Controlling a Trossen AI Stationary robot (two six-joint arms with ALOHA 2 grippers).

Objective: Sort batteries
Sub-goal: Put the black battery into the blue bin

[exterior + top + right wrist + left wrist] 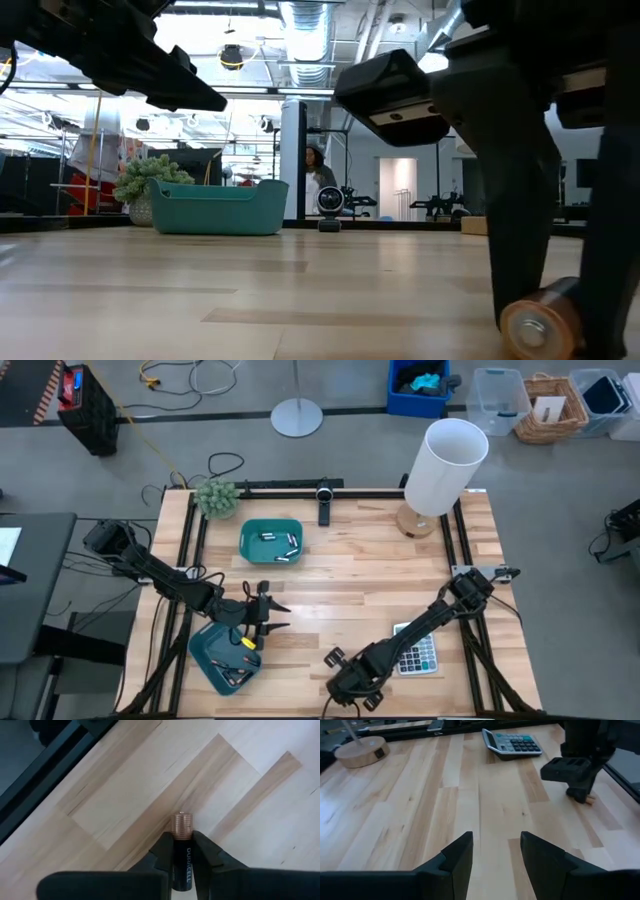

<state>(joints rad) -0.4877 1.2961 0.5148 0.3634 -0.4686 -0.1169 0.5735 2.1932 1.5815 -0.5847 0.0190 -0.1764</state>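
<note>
Down at the bottom centre of the overhead picture the right gripper (pixel 345 682) is low against the table (pixel 360 575), and its wrist camera shows the jaws pinched snugly on a copper-topped battery (pixel 181 851), the cell lying between the fingers (pixel 161 851) right at the wood. So the step in hand looks like a pickup: one loose battery being taken off the table near the grey calculator (pixel 417 652).

The left gripper (pixel 268 615) hovers at lower left, just above the dark teal tray (pixel 205 652) that already has a few cells in it; its jaws stand moderately apart with nothing between them. A second teal bin (pixel 246 538) in the upper middle holds several more batteries (pixel 284 546).

Next, I'd guess, the right arm must lift the cell clear and carry it a good way across to whichever bin suits its size, keeping the grip firm since a round cell could roll out
</note>
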